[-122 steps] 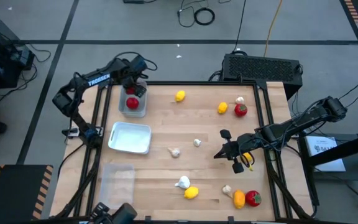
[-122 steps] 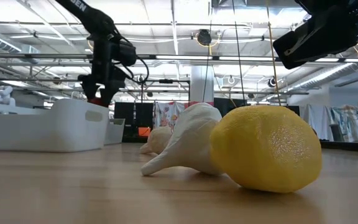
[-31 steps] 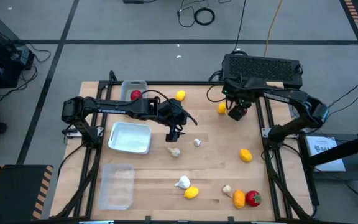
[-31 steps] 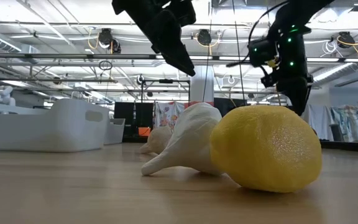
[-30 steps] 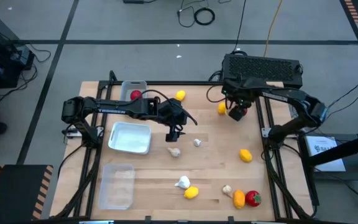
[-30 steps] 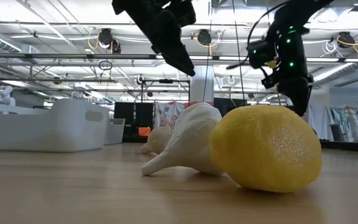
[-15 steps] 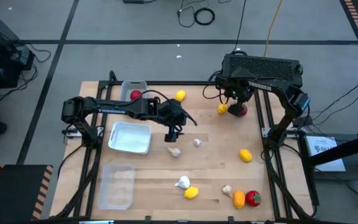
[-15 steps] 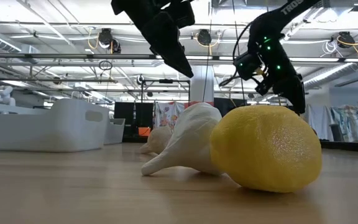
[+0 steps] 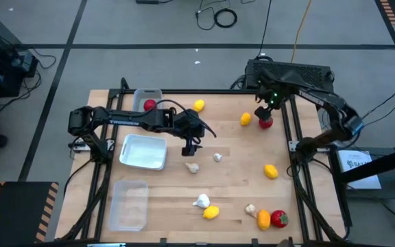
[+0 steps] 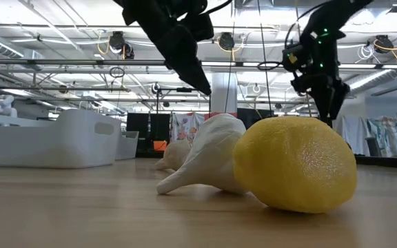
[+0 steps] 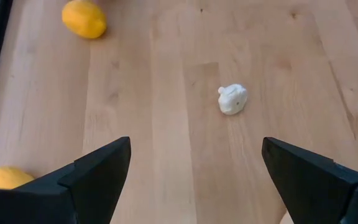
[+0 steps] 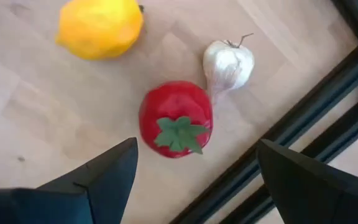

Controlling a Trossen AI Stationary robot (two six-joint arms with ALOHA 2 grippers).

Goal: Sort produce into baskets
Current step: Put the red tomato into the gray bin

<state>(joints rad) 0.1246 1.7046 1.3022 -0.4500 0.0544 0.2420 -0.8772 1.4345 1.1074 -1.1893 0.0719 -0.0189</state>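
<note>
My right gripper [image 9: 266,112] hangs open, pointing down, over a red fruit with a green top [image 12: 176,118] near the table's far right corner. A garlic bulb [image 12: 227,64] and a yellow lemon [image 12: 100,26] lie beside that fruit. My left gripper [image 9: 189,146] hovers open above mid-table, with a garlic bulb [image 11: 232,99] lying on the wood ahead of it. The greyish basket [image 9: 147,110] at the far left holds two red fruits [image 9: 149,105]. The white basket [image 9: 143,151] and the clear basket [image 9: 129,204] stand along the left side.
Loose produce lies about: a lemon [image 9: 199,105] at the far edge, a garlic bulb [image 9: 193,167] at mid-table, a lemon [image 9: 271,171] at the right. Near the front lie garlic [image 9: 201,201], a lemon [image 9: 211,213], an orange oval [image 9: 263,219] and a red fruit [image 9: 278,219].
My right gripper has swung toward the table's far edge and sunk a little, turning as it went; it now hangs over the red fruit, which has stayed on the wood.
</note>
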